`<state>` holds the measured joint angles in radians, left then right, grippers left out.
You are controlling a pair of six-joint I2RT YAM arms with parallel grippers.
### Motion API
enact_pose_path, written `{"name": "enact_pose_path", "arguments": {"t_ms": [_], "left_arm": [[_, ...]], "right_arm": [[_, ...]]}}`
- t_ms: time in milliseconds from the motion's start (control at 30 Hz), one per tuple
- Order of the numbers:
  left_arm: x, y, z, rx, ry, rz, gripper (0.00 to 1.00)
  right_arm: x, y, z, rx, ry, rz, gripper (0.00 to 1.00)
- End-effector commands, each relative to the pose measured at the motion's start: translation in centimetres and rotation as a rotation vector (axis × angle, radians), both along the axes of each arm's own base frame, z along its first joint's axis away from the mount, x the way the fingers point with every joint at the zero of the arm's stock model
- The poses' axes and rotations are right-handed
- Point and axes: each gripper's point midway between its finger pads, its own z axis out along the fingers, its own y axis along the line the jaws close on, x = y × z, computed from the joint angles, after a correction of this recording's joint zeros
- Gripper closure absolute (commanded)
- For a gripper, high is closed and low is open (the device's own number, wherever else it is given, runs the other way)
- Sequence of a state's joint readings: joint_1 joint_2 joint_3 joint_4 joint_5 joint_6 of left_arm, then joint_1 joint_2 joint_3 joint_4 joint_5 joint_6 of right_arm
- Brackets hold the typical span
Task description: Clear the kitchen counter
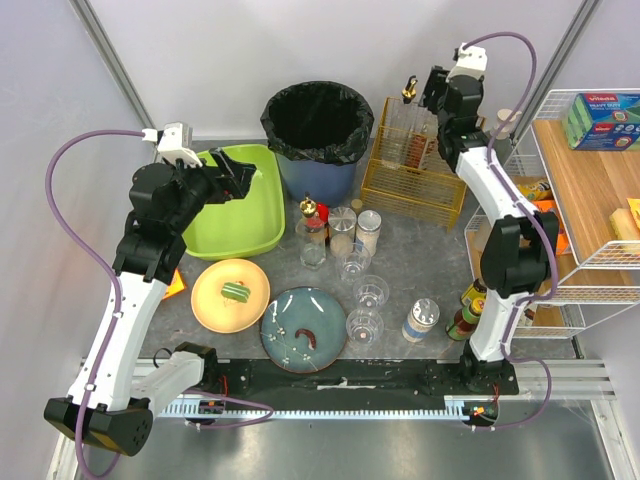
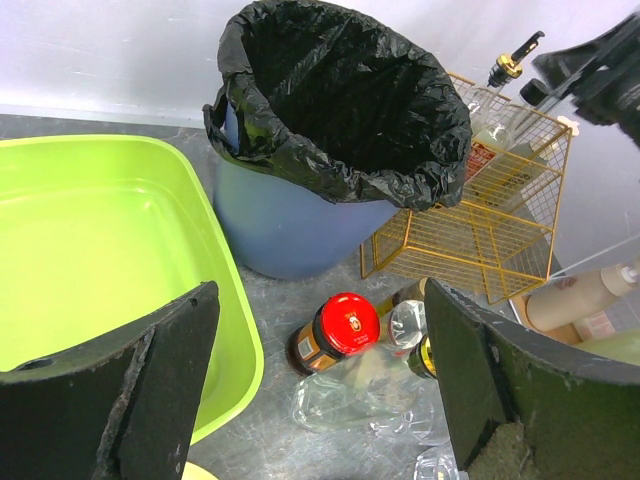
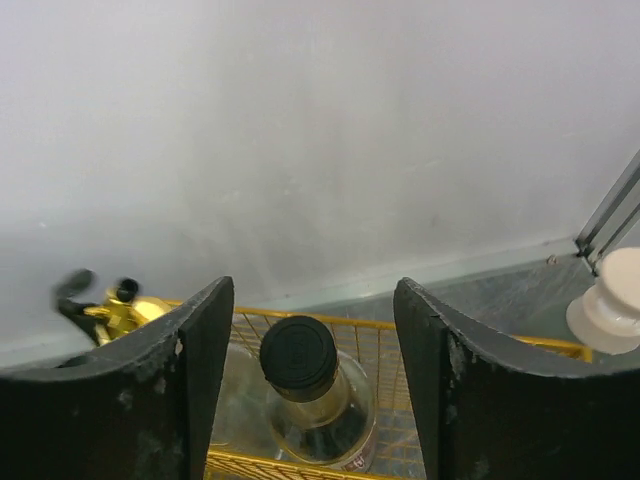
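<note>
Right gripper [image 3: 312, 292] fingers spread, nothing clamped. A black-capped bottle [image 3: 298, 355] stands just below and between them, inside the yellow wire basket [image 1: 415, 195]. Gold-pourer bottle [image 3: 120, 312] sits to its left, same basket. Left gripper [image 2: 320, 298] also released and empty, hovering by the rim of the green tub [image 2: 90, 240] — no contents visible. Lined bin [image 2: 340, 110] ahead: interior dark, contents can't be told. Kitchen counter [image 1: 440, 250] lies under both arms. Est. progress: early. Left to clear: yellow plate [image 1: 215, 305], blue plate [image 1: 303, 328], glasses [image 1: 365, 325], red-lid jar [image 2: 345, 325], other jars.
</note>
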<state>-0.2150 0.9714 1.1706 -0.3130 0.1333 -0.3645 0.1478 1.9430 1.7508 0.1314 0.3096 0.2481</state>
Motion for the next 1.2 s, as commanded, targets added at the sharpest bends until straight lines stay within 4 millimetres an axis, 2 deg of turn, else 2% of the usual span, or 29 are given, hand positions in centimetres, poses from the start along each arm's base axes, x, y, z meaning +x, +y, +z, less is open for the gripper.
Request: {"name": "enact_pose_path", "arguments": {"t_ms": [0, 133, 233, 333, 433, 533, 667, 767, 933, 1067, 1167], "left_arm": [[-0.5, 0.4, 2.3, 0.019, -0.067, 0.010, 0.11], [-0.8, 0.4, 2.5, 0.020, -0.071, 0.005, 0.11], [-1.2, 0.4, 2.2, 0.028, -0.056, 0.000, 0.09], [-1.5, 0.5, 1.3, 0.035, -0.021, -0.004, 0.03], [-1.9, 0.2, 0.5, 0.041, 0.008, -0.023, 0.03], [-2.3, 0.1, 0.2, 0.051, 0.020, -0.038, 0.03], [-2.9, 0.8, 0.5, 0.057, 0.010, -0.010, 0.03], [-3.3, 1.2, 0.7, 0.055, 0.003, 0.007, 0.04], [-4.2, 1.5, 0.5, 0.056, 0.003, 0.017, 0.04], [-4.6, 2.2, 0.8, 0.079, -0.010, 0.041, 0.04], [-4.8, 2.5, 1.0, 0.084, -0.016, 0.058, 0.05]], "right_arm": [[-3.8, -0.6, 12.4, 0.049, -0.262, -0.003, 0.25], [-6.0, -0.1, 15.3, 0.025, -0.274, 0.044, 0.14], [-8.2, 0.7, 16.6, -0.003, -0.249, 0.113, 0.10], [-11.0, 2.3, 16.7, -0.024, -0.212, 0.227, 0.08], [-14.1, 4.8, 16.1, -0.038, -0.175, 0.396, 0.07], [-17.3, 8.7, 14.5, -0.100, -0.140, 0.625, 0.06], [-21.4, 13.6, 11.0, -0.189, -0.060, 0.849, 0.05], [-24.3, 17.1, 8.5, -0.261, -0.009, 0.985, 0.05], [-29.3, 23.4, 4.7, -0.254, 0.000, 1.184, 0.05], [-31.6, 26.8, 2.0, -0.255, -0.005, 1.239, 0.05], [-32.0, 28.3, 0.2, -0.270, -0.007, 1.213, 0.05]]}}
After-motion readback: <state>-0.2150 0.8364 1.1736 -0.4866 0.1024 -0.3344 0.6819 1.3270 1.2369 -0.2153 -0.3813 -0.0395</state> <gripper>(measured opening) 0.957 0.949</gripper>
